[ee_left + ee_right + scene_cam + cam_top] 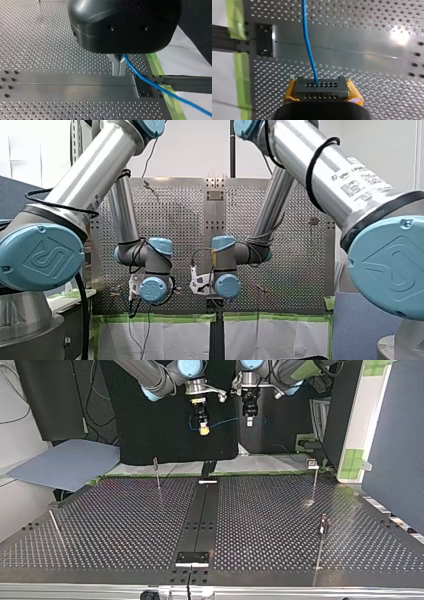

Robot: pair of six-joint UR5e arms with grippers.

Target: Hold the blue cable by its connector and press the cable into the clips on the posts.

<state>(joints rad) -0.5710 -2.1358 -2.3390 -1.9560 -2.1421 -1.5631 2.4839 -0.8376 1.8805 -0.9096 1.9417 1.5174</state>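
Observation:
Both grippers hang side by side high above the table's far edge in the top view. My right gripper [203,430], with yellow pads, is shut on a black connector block [321,88]. From that block the blue cable [308,45] runs straight ahead. My left gripper [119,73] has its metal fingers shut on the blue cable [150,83], which trails off to one side past the table's edge. In the top view a short span of cable [225,422] sags between my right gripper and my left gripper [248,421]. Thin posts [156,472] [314,480] [322,542] carrying small clips stand on the perforated table [115,525], far below both grippers.
A smooth dark rail [200,515] runs down the table's middle, ending at a black bracket [192,558] at the near edge. Another thin rod [56,529] leans at the top view's left. Green tape [160,72] lines the far edge. A grey-blue sheet [65,462] lies beyond it.

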